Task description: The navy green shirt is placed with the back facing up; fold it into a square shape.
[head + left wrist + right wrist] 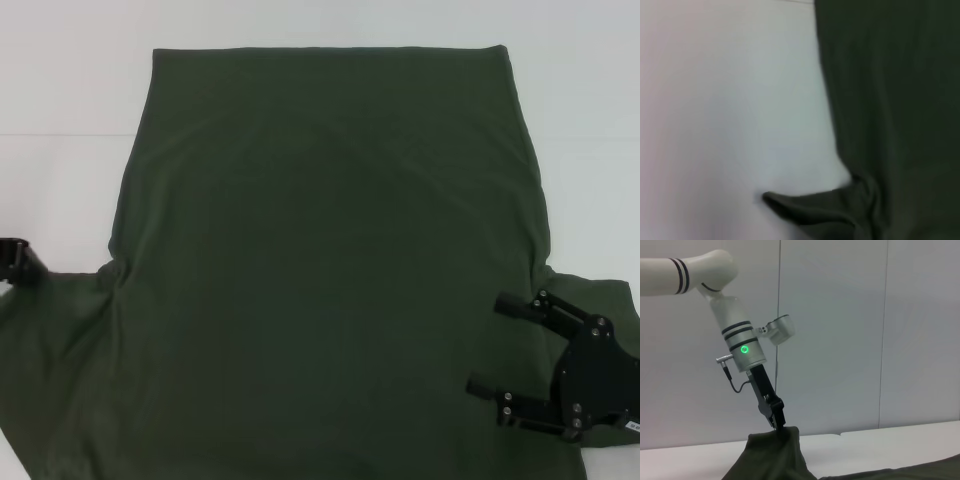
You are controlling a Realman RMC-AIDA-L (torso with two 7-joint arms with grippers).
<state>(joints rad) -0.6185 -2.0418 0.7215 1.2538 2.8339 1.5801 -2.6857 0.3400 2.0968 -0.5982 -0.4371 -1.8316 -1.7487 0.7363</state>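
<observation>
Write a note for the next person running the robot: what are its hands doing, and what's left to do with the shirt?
Left gripper: shut on the shirt, pinching its left sleeve and lifting it off the table.
Right gripper: open, fingers spread over the right sleeve, not gripping yet.
Shirt: spread flat, plain side up.
Done: no folds visible.
Left: grab the right sleeve, then fold everything into a square.

navy green shirt (320,270) flat, plain side up | right gripper (492,345) jaws open (over shirt's right edge)
</observation>
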